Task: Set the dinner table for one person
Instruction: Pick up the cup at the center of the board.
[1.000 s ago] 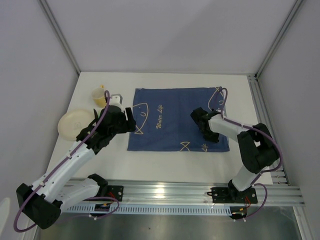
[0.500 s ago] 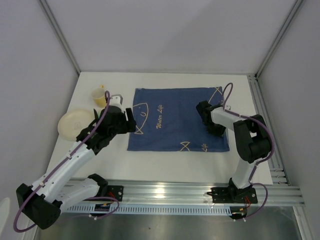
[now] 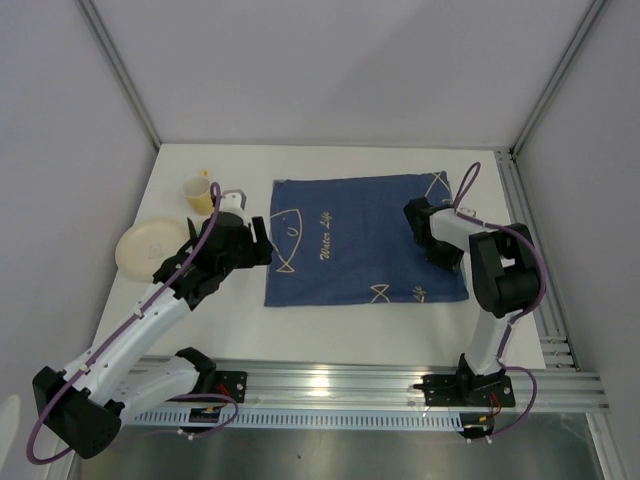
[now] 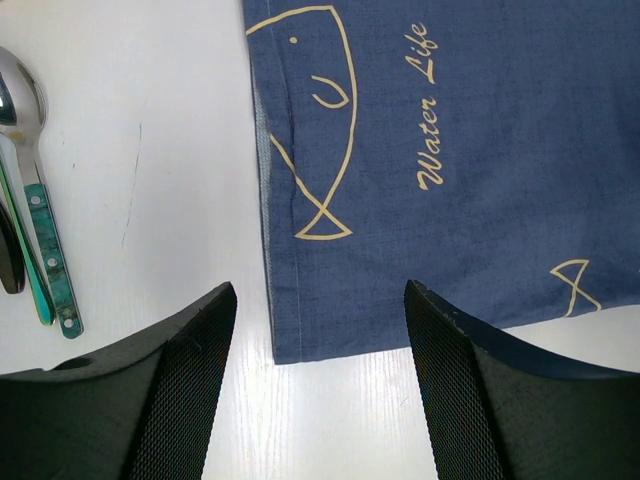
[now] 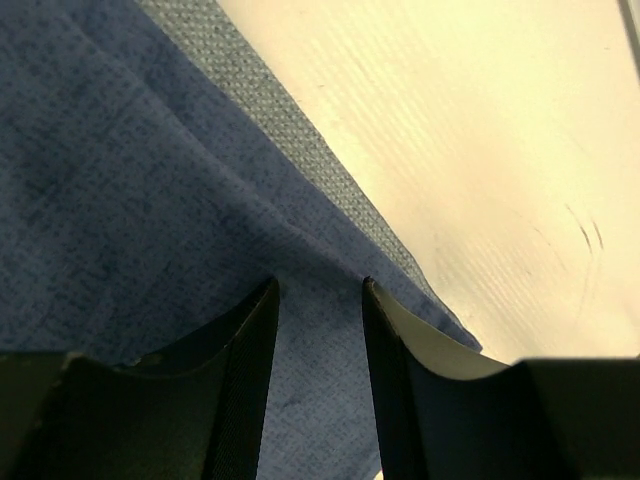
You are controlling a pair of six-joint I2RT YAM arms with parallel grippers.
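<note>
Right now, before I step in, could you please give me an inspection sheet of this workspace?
Surface: large matte white tabletop with silver frame rails; faint scratch marks.
Job's things: dark blue cloth with pale fish drawings flat mid-table; cream round plate and small yellow cup to its left; metal spoon and green-handled cutlery lying beside the cloth, apart from it.
Clutter: nothing seen.
Grippers: left pincer open, above the cloth's near left corner; right pincer at the cloth's right edge, a crease running between its fingers, grip unclear.
Cables: purple cables loop along both arms.
Surroundings: plain white walls.
</note>
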